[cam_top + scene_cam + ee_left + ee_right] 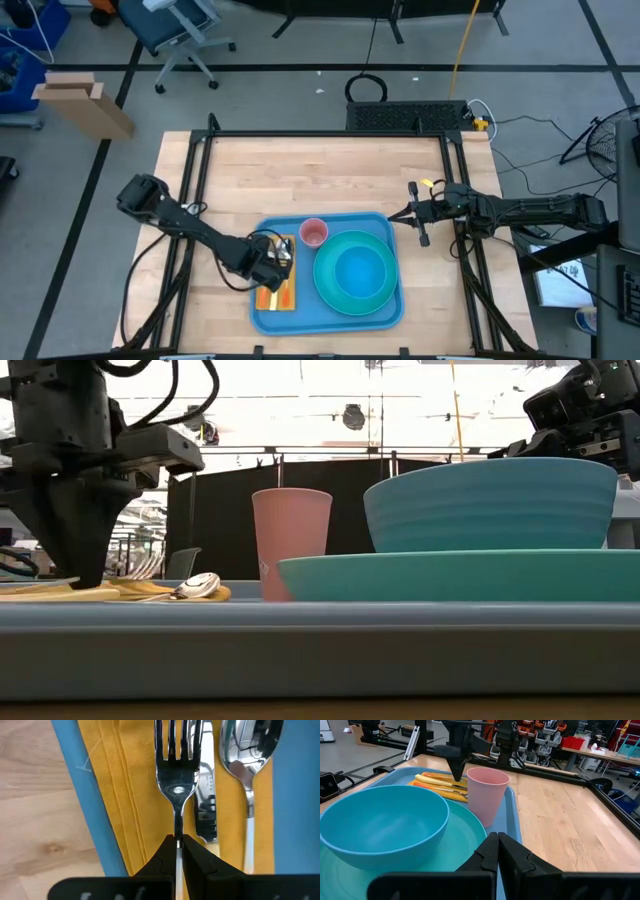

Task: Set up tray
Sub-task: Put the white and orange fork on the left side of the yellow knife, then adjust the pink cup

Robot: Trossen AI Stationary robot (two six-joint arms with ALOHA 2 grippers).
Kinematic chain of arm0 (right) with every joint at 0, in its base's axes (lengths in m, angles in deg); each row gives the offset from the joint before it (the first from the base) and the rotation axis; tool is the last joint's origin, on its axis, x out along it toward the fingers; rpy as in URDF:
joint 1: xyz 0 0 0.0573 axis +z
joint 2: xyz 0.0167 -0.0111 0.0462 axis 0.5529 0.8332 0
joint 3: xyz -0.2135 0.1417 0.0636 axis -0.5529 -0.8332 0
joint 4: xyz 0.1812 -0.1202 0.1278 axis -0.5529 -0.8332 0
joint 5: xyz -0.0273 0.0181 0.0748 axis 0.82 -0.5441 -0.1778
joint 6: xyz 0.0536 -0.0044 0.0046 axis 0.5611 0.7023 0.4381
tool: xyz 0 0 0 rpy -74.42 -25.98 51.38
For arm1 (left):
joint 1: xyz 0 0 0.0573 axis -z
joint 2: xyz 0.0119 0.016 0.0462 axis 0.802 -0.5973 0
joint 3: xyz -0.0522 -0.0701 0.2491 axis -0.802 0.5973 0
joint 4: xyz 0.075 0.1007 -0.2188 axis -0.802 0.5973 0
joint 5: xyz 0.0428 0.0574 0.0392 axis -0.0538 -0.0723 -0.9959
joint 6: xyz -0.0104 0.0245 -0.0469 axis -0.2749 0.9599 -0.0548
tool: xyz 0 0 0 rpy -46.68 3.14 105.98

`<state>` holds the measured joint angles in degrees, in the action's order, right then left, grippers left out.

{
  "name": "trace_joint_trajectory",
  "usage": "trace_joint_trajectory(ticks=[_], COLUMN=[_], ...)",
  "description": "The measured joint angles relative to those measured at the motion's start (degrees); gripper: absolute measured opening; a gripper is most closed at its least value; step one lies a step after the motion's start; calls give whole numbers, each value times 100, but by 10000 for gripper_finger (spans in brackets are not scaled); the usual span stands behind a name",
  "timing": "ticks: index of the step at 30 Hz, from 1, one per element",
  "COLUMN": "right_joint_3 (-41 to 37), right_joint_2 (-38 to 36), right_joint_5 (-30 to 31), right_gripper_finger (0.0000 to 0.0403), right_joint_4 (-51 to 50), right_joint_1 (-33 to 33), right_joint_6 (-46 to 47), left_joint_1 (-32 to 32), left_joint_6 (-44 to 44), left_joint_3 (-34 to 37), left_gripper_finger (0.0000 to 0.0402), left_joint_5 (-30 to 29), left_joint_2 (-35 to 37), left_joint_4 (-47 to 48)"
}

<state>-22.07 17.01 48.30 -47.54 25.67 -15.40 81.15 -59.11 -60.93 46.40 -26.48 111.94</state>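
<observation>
Your left hand (178,845) pinches the fork (177,780) handle over the yellow napkin (130,795), at the left end of the light-blue tray (385,318). The tray sits near-centre on the desk (320,175). Your right hand (418,215), pressed together and empty, hovers just right of the tray.

Bare table (320,180) lay open beyond the left gripper (277,268), which sat low over the napkin (125,795), pinched on the fork (176,780). Just beside it the knife (206,815) and spoon (247,760) crowded the cloth; farther along the tray (330,318) the pink cup (314,233), bowl (358,270) and plate (330,290) probably blocked any sideways pass
</observation>
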Motion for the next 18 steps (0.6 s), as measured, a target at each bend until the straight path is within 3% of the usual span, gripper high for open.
trace_joint_trajectory(ticks=[6, 18], right_joint_3=[0, 0], right_joint_2=[-4, -4], right_joint_5=[-2, -5], right_gripper_finger=[0, 0], right_joint_4=[4, 4], right_joint_1=[0, 0], right_joint_6=[0, 2], left_joint_1=[-10, 3], left_joint_6=[-12, -177], left_joint_3=[-4, -4], left_gripper_finger=[13, 94], left_joint_5=[88, 13], left_joint_2=[-191, -187], left_joint_4=[-54, -24])
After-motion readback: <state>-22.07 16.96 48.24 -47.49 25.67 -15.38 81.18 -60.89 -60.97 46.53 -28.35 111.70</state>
